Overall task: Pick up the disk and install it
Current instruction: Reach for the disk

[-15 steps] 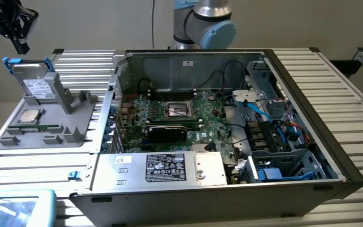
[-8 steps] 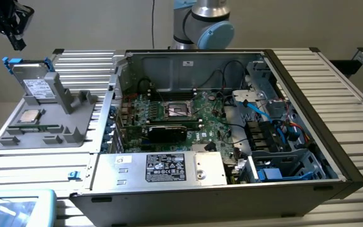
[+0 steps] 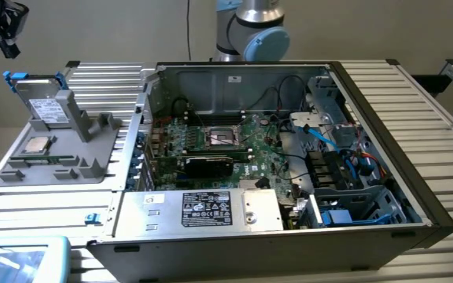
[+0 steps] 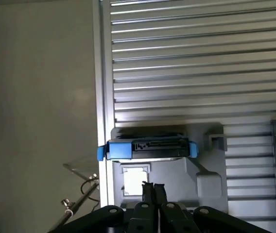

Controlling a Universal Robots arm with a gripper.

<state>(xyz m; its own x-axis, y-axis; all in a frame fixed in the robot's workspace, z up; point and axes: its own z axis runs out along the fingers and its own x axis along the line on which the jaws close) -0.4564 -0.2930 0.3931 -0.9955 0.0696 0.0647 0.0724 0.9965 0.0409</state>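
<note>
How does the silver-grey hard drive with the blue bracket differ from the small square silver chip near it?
The silver-grey rectangular hard drive stands on edge, leaning; the small square silver chip lies flat. The drive is larger and framed in blue plastic; the chip has no frame. Both sit on the grey plastic fixture.

The exterior view looks down at a slant from afar over the whole bench (image 3: 415,106), the wrist view straight down from nearer, both sharing the disk (image 4: 150,148) on its grey stand (image 3: 92,165).
</note>
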